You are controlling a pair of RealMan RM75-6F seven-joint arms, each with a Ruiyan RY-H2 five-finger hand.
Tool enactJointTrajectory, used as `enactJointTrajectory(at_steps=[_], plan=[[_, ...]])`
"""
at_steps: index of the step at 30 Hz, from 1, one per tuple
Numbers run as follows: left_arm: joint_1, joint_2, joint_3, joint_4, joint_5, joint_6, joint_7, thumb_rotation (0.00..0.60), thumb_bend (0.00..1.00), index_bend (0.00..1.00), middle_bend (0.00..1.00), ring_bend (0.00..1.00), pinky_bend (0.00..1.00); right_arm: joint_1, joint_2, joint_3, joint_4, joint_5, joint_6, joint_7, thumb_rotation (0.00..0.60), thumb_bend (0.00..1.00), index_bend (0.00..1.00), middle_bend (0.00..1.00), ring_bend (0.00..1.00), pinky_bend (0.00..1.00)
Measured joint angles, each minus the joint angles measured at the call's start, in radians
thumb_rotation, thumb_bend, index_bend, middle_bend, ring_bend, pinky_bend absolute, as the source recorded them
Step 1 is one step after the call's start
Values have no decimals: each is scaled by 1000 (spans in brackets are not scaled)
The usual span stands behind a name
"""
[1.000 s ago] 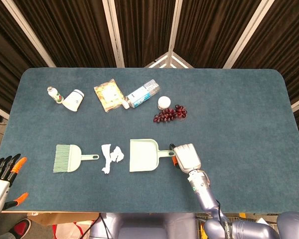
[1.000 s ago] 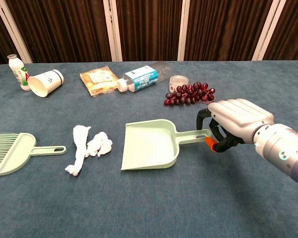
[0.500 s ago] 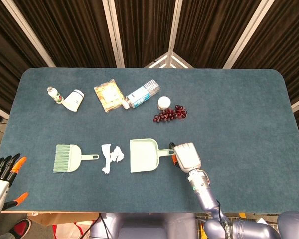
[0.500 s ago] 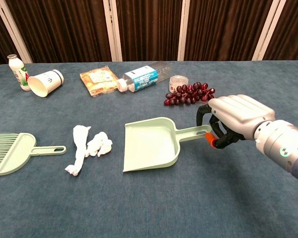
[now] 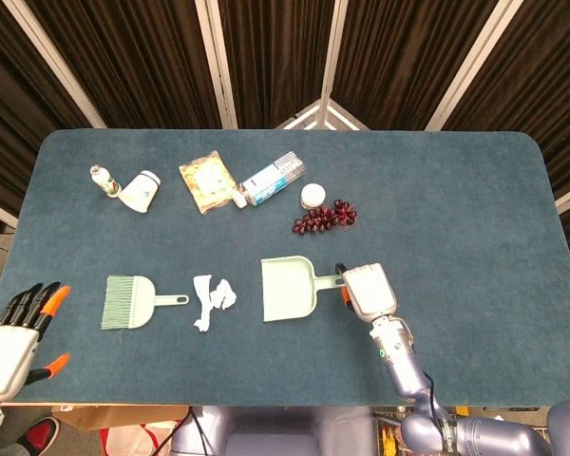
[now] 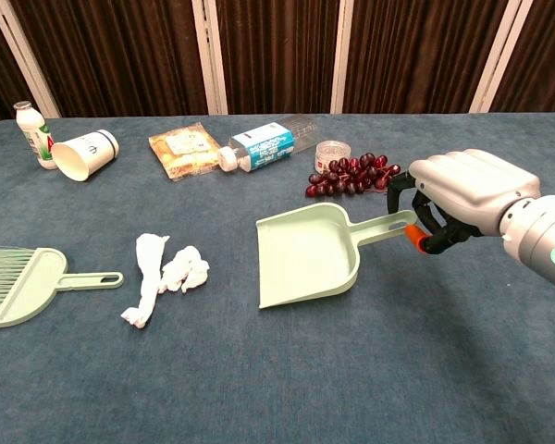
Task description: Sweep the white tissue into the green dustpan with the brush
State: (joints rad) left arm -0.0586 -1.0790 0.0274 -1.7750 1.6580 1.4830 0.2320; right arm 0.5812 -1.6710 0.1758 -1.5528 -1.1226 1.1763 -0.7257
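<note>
The green dustpan [image 5: 288, 287] [image 6: 307, 254] is held by its handle in my right hand [image 5: 368, 291] [image 6: 462, 198] and is raised, its open mouth tilted down toward the tissue. The crumpled white tissue [image 5: 213, 298] [image 6: 165, 274] lies on the blue table left of the pan, apart from it. Further left the green brush [image 5: 128, 301] [image 6: 23, 284] lies flat, handle pointing at the tissue. My left hand [image 5: 17, 337] hovers off the table's front left corner, fingers spread and holding nothing; it is out of the chest view.
Along the far side lie a small bottle [image 5: 102, 179], a tipped paper cup [image 5: 141, 191], a snack packet [image 5: 206, 183], a lying water bottle [image 5: 271, 180], a small round tub [image 5: 313, 196] and red grapes [image 5: 325, 218]. The grapes are just beyond my right hand.
My right hand has lifted the dustpan and carried it to the right, away from the tissue. My left hand has risen a little further into the head view.
</note>
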Motion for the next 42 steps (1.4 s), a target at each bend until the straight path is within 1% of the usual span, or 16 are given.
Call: enactJointTrajectory(at_steps=[1, 3, 5, 8, 9, 12, 16, 18, 21, 24, 27, 29, 32, 36, 42], plan=[[-11, 0, -8, -16, -14, -18, 27, 600, 33, 50, 109, 82, 125, 0, 3, -1, -4, 0, 1, -1, 600, 523, 647, 747, 742, 813], [-39, -4, -30, -54, -58, -68, 92, 600, 37, 54, 152, 134, 162, 0, 9, -1, -13, 0, 4, -3, 600, 523, 647, 747, 742, 813], [-67, -11, -52, -80, -106, -110, 149, 600, 46, 72, 225, 202, 232, 2, 16, -1, -20, 0, 6, -4, 600, 523, 647, 747, 742, 813], [-118, -38, -94, -98, -192, -171, 240, 600, 83, 124, 368, 340, 371, 1, 8, -7, -23, -2, 11, -12, 600, 524, 647, 747, 742, 813], [-140, -58, -111, -98, -225, -191, 274, 600, 101, 146, 415, 393, 417, 1, 5, -9, -24, -2, 17, -15, 600, 524, 647, 747, 742, 813], [-193, -119, -152, -81, -301, -231, 350, 600, 138, 180, 501, 477, 491, 3, 1, -6, -24, 2, 23, -24, 600, 524, 647, 747, 742, 813], [-258, -200, -197, -46, -385, -268, 419, 600, 209, 225, 656, 613, 626, 5, 6, -2, -26, 5, 27, -26, 600, 525, 647, 747, 742, 813], [-289, -236, -215, -27, -415, -280, 453, 600, 236, 282, 739, 688, 700, 6, 10, -1, -25, 8, 28, -26, 600, 526, 648, 747, 742, 813], [-327, -281, -230, -4, -447, -291, 502, 600, 250, 371, 834, 782, 788, 10, 14, 5, -24, 14, 26, -25, 600, 528, 653, 747, 742, 813], [-358, -323, -235, 13, -478, -300, 548, 600, 263, 415, 886, 830, 836, 12, 14, 6, -24, 17, 27, -25, 600, 529, 653, 747, 742, 813], [-381, -359, -232, 24, -513, -308, 593, 600, 263, 440, 913, 861, 867, 12, 11, 4, -20, 22, 27, -22, 600, 529, 653, 747, 742, 813], [-387, -370, -230, 27, -524, -309, 607, 600, 263, 444, 921, 868, 875, 13, 11, 2, -18, 22, 27, -22, 600, 529, 654, 747, 742, 813], [-403, -400, -222, 37, -568, -309, 655, 600, 264, 439, 929, 871, 881, 16, 13, 2, -17, 23, 25, -22, 600, 529, 654, 747, 742, 813], [-419, -429, -215, 48, -649, -300, 718, 600, 269, 434, 930, 873, 891, 19, 14, 4, -17, 25, 25, -22, 600, 529, 653, 747, 742, 813], [-436, -459, -209, 72, -744, -289, 737, 600, 308, 439, 937, 879, 896, 22, 17, 6, -12, 30, 25, -17, 600, 532, 653, 747, 742, 813]])
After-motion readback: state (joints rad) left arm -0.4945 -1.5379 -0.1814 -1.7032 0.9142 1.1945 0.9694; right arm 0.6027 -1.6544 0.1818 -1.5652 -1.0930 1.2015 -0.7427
